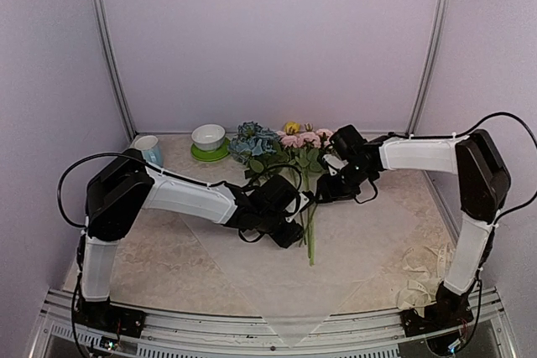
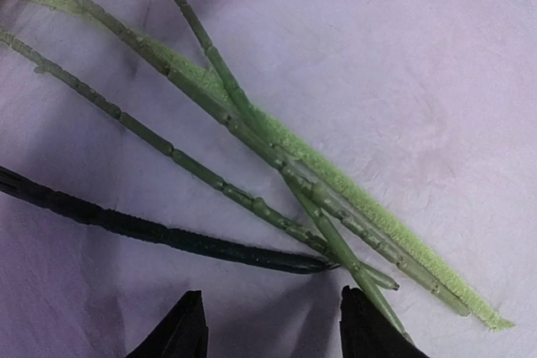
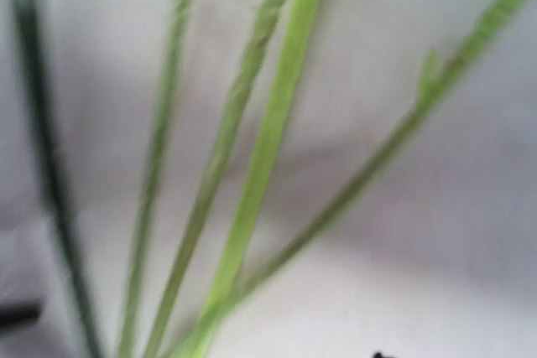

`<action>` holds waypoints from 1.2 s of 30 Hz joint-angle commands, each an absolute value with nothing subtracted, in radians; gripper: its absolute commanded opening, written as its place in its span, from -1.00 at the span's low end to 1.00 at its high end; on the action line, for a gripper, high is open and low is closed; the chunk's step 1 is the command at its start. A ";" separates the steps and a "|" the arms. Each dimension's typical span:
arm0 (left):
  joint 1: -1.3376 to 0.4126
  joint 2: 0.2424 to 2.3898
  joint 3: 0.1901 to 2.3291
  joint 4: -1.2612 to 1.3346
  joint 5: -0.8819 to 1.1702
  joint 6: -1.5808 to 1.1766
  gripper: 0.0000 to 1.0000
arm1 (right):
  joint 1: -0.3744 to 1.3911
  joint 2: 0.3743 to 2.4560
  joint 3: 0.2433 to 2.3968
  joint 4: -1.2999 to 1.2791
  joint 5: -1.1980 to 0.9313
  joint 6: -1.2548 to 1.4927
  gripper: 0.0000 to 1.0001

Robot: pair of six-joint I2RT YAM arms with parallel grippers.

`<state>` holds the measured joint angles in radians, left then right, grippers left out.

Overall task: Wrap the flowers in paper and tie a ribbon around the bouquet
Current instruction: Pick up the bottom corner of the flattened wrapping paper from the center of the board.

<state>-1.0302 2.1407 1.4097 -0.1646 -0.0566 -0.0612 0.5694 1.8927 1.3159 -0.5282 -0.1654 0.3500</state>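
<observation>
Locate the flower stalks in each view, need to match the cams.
Top external: flower stalks at centre, running from the back toward the near edge.
Left wrist: crossing diagonally from upper left to lower right.
Right wrist: blurred, fanning up from the bottom left.
Shared landmark: the white paper lying under the stalks in all three views.

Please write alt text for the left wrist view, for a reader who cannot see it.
Several thin green flower stalks lie crossed on white paper, running from upper left to lower right, one dark stalk below them. The left claw is open at the bottom edge, nothing between its two black fingertips.
</observation>
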 commanded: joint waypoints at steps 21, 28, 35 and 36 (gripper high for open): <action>-1.345 1.511 0.734 0.075 0.102 0.529 0.50 | 0.879 1.667 1.032 -0.600 -0.313 0.325 0.03; -1.430 1.640 0.815 -0.028 0.005 0.762 0.46 | 0.898 1.714 1.036 -0.567 -0.298 0.311 0.03; -1.433 1.735 0.859 -0.065 0.055 0.836 0.45 | 0.898 1.735 1.025 -0.545 -0.314 0.300 0.02; -1.433 1.751 0.872 -0.090 0.055 0.843 0.45 | 0.898 1.738 1.023 -0.546 -0.314 0.297 0.03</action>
<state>-1.4303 1.6928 0.8200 -0.0364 0.0444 0.7689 0.8948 1.7138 1.0367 -0.5697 -0.3019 0.3099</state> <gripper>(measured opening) 0.728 0.514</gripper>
